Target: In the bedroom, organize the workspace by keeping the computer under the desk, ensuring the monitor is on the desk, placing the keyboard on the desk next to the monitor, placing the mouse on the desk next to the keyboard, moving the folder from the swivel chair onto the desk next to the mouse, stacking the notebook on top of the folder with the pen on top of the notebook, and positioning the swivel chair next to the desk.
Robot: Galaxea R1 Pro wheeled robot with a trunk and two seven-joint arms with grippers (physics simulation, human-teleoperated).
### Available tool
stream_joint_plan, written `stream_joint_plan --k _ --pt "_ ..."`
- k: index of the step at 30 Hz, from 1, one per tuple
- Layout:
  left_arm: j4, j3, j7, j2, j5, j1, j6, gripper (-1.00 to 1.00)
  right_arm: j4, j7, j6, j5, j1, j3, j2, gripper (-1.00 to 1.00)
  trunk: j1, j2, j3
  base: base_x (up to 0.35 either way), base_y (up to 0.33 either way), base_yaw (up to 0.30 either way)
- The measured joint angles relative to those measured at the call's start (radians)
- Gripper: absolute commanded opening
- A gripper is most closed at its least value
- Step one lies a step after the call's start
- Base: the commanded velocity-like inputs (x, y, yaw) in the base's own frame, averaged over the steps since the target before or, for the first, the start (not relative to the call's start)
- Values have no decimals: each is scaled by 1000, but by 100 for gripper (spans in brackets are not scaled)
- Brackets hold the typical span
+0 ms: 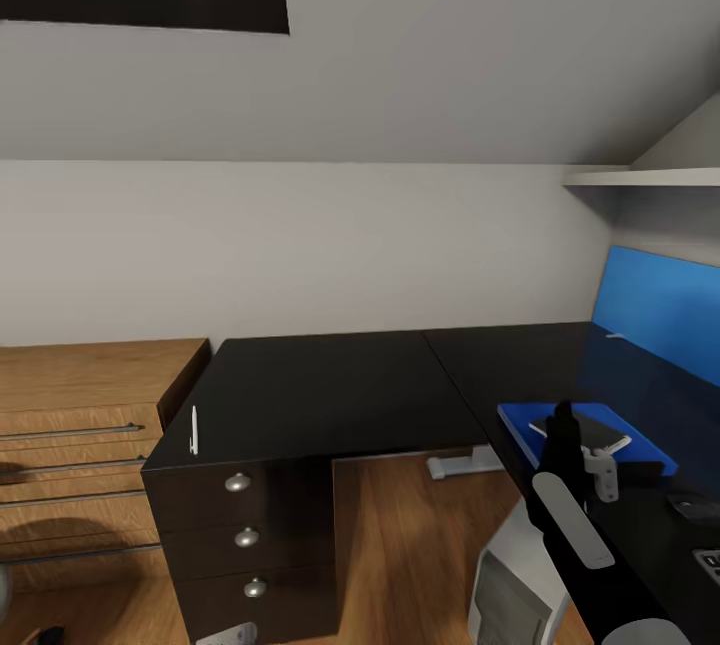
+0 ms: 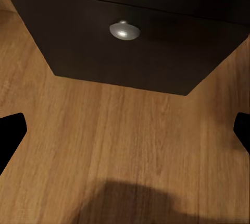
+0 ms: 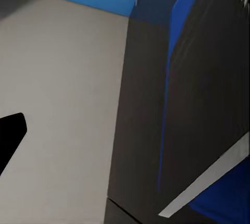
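Looked down from the head onto the desk (image 1: 330, 385): pen (image 1: 193, 430) lying at the left front corner above the drawers, long axis running front to back; notebook (image 1: 590, 433) stacked on the folder (image 1: 520, 422) at the inner edge of the right wing, right gripper (image 1: 598, 473) just over them, spread of jaws not to be judged there. From the left wrist, saw floorboards and a drawer knob (image 2: 124, 30), fingertips (image 2: 10, 135) wide apart, holding nothing. From the right wrist, saw blue folder (image 3: 177, 41) below, one fingertip (image 3: 9, 138) visible, closure unclear. Judged left arm nearer the pen, which lay higher.
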Motion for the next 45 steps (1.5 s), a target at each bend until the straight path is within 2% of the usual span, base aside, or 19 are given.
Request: stream_joint_plan --k 6,28,45 --pt "1 1 -1 0 1 0 -21 100 0 0 0 0 0 0 0 100 0 0 0 -136 0 0" --pt "1 1 2 0 1 0 -24 100 1 5 0 0 0 0 1 100 0 0 0 -62 0 0" --pt "5 2 7 0 1 0 -22 100 0 10 0 1 0 1 1 100 -65 119 53 0 0 0"
